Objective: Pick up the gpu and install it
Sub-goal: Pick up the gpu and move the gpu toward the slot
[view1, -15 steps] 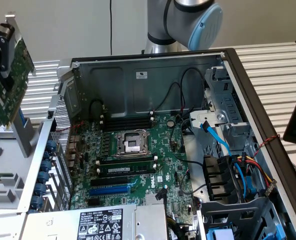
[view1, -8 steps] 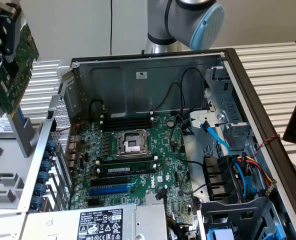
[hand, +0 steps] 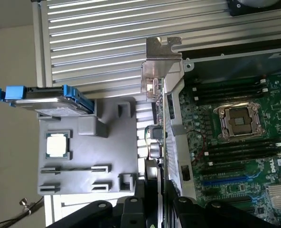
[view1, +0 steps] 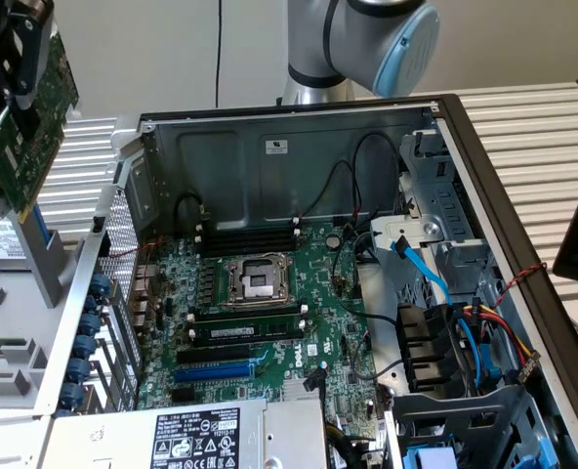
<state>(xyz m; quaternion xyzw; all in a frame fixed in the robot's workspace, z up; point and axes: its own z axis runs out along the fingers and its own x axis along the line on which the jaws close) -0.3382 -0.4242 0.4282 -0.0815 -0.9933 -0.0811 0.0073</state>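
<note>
1. Power supply (view1: 196,440), white label up, sits nearest, at the near edge of the open case (view1: 299,147). Beyond it lies the motherboard (view1: 269,322).
2. High at the exterior view's far left, outside the case, the claw (view1: 20,83) is clenched on the gpu (view1: 30,127). The card hangs tilted beneath it, well apart from the board.
3. From the wrist, the gpu shows edge-on with its silver bracket (hand: 159,66) leading and a finger (hand: 138,204) on either face.
4. A blue slot (view1: 216,371) lies just beyond the power supply, with nothing seated in it.
5. Likely risks:
   - The grip is on a thin card, so a knock could twist it in the claw.
   - The bracket may catch the perforated rear wall (view1: 123,283) if the card goes in tilted.
   - A tilted edge would miss the slot and scrape the board.
   - Loose black cables (view1: 367,327) could snag the card if it strays toward the exterior view's right.
</note>
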